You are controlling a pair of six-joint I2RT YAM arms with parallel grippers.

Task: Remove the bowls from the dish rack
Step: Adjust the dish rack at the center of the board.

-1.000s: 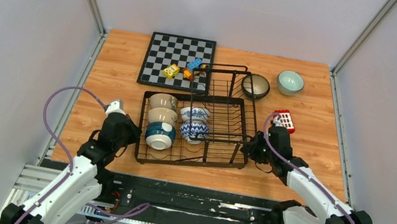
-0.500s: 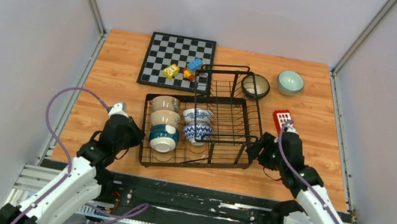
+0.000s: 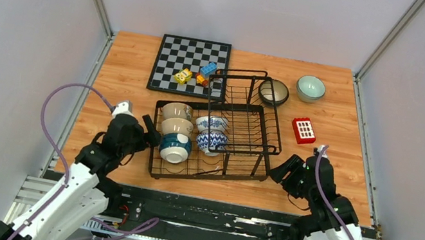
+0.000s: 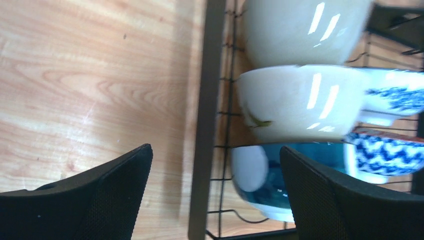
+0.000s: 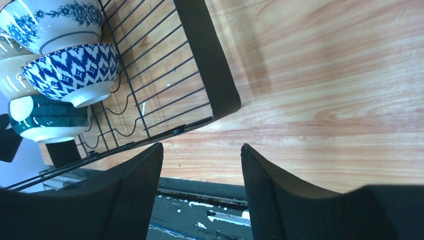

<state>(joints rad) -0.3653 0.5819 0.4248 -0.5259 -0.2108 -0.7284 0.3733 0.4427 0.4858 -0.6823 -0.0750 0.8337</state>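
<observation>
Left wrist view shows the left gripper (image 4: 215,150) with its two black fingers spread wide, holding nothing. The rim of the big black wire dish rack (image 4: 205,100) runs right between them. Just past the finger on the rack side, a shiny round beige bowl (image 4: 300,100) and a round teal bowl (image 4: 270,180) lean on each other inside the rack. The right gripper (image 5: 201,147) is spread too and empty, with the rack's corner just ahead of its fingertips. If the left fingers shut here, they might pinch the rim, not a bowl, and drag the whole rack. The bowls look slippery and packed tight, so pulling one could tip the others.
</observation>
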